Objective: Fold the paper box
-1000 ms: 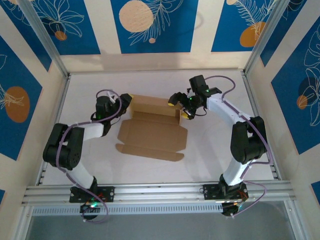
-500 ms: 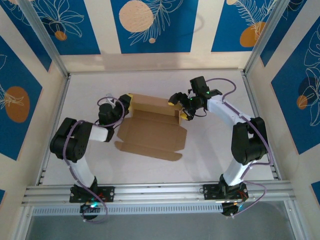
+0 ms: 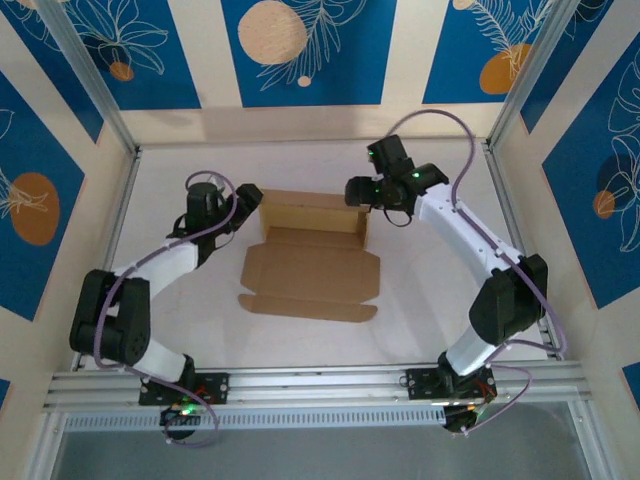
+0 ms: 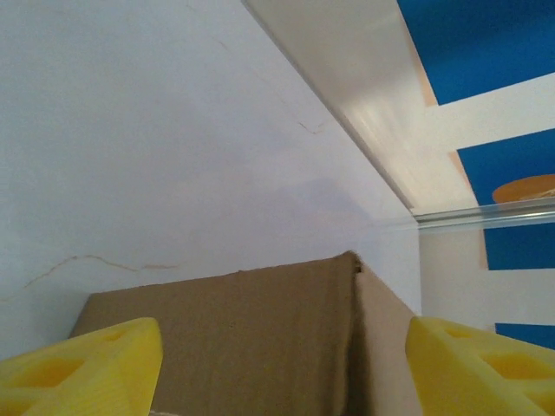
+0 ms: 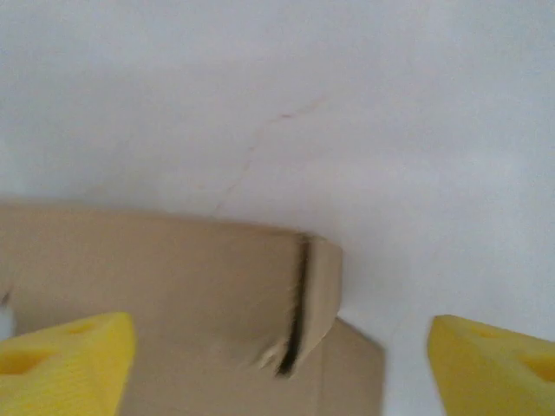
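White surface (image 3: 440, 300), blue-patterned walls | left claw (image 3: 247, 197) spread open at box's far-left corner | paper box (image 3: 310, 265) mid-surface, back wall raised; likely light, stiff, best pinched at flap edges | right claw (image 3: 356, 190) open, far-right corner

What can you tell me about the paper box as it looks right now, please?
The paper box is plain brown, unprinted cardboard, creased and die-cut, lying on the white table. Its far panel stands upright as a wall, a short flap bent at its right end; the rest lies flat toward the arms, ending in a narrow flap. The left tool and right tool sit at the wall's ends, jaws spread; contact is unclear.
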`<state>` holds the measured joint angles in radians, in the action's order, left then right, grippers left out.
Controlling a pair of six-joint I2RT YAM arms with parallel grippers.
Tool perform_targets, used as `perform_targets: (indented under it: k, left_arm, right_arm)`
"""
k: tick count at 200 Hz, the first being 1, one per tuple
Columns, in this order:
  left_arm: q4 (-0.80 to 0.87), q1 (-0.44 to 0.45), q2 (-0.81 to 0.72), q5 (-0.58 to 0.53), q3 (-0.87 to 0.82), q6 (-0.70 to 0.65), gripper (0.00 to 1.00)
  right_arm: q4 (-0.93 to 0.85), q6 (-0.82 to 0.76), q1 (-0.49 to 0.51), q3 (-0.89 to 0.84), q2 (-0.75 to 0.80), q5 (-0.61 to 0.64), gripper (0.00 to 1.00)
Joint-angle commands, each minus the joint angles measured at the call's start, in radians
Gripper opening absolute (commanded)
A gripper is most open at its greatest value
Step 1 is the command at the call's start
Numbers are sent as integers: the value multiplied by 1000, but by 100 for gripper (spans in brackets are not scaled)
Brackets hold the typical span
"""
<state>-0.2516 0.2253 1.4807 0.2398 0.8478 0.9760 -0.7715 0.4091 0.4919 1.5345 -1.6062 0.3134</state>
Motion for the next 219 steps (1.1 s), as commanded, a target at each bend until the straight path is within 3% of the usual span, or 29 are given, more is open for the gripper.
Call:
perform_targets:
  k: [1, 23, 62, 125, 161, 196, 219]
  left_arm:
    - [289, -9, -72, -72, 89, -158, 75]
    - [380, -9, -130, -123, 114, -187, 75]
    - [434, -9, -226, -123, 99, -186, 76]
    - [484, -8, -283, -54, 113, -138, 76]
    - [507, -8, -298, -39, 143, -130, 75]
    - [541, -8, -300, -41, 188, -144, 76]
    - [569, -6, -314, -40, 198, -165, 75]
  right_arm:
    - [-5, -241, 79, 83, -17, -15, 68]
    - [-80, -268, 116, 197, -109, -90, 50]
    - [-174, -256, 135, 328, -270, -141, 44]
    - [-211, -176, 19, 520, -471, -247, 44]
    - [-313, -138, -64, 803, -689, -267, 45]
    - [-379, -69, -162, 1106, -893, -385, 52]
    - [-358, -121, -162, 1112, -853, -378, 56]
